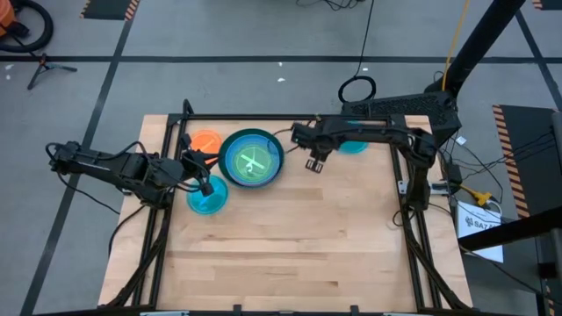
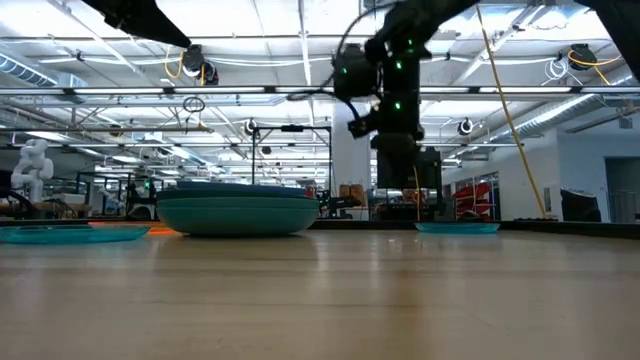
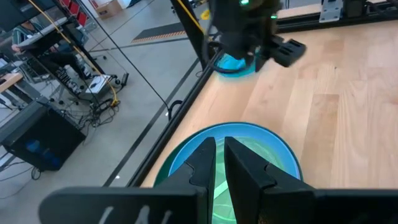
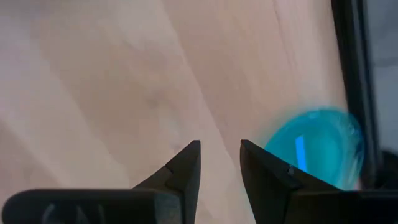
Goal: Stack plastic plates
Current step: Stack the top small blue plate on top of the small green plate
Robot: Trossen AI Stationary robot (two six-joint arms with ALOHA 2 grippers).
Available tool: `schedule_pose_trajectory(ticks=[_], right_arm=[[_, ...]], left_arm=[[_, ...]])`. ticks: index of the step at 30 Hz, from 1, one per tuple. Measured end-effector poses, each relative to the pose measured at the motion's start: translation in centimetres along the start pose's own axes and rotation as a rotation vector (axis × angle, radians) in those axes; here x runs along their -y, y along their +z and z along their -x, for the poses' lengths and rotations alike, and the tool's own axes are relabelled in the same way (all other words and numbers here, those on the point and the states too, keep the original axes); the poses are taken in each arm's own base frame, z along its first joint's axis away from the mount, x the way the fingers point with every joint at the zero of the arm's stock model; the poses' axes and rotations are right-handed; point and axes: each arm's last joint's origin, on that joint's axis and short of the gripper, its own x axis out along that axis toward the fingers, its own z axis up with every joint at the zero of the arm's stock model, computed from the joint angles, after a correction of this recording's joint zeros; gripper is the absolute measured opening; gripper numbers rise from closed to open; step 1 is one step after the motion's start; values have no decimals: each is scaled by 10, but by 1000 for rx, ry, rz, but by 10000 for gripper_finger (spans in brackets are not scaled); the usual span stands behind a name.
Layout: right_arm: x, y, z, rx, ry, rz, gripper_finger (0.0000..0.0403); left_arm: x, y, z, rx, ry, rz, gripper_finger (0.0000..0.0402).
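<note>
round glossy plastic plates (image 1: 253, 160), smooth pale wood table (image 1: 299, 237)

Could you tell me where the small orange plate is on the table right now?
In the high view the orange plate lies near the table's far left corner, just left of the large teal plate stack and beyond the cyan plate under the left end effector.

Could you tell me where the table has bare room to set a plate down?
The near half of the table is bare wood. It is crowded at the far edge: orange plate, teal stack, cyan plate under the left gripper, right gripper beside.
</note>
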Motion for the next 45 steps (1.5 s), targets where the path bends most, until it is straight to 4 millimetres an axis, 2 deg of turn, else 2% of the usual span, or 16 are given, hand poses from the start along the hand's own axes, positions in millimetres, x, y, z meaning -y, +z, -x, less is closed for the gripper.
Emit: schedule_pose_trajectory(ticks=[4, 8, 13, 19, 26, 35, 45], right_arm=[[21, -7, -23, -48, 61, -116, 105], [32, -12, -38, -66, 79, -246, 105], [43, -15, -43, -68, -21, -351, 105], [54, -12, -46, -36, -34, -458, 105], [56, -10, -47, -10, -33, -490, 105], [53, -7, -70, -63, -115, -477, 105], [58, -5, -74, -42, -122, -507, 105]], left_arm=[[0, -2, 0, -17, 0, -1, 42], [0, -2, 0, -17, 0, 5, 42], [0, -2, 0, -17, 0, 5, 42], [0, -2, 0, -15, 0, 3, 42], [0, -2, 0, -15, 0, 3, 42], [0, -2, 0, -16, 0, 2, 42], [0, -2, 0, -16, 0, 1, 42]])
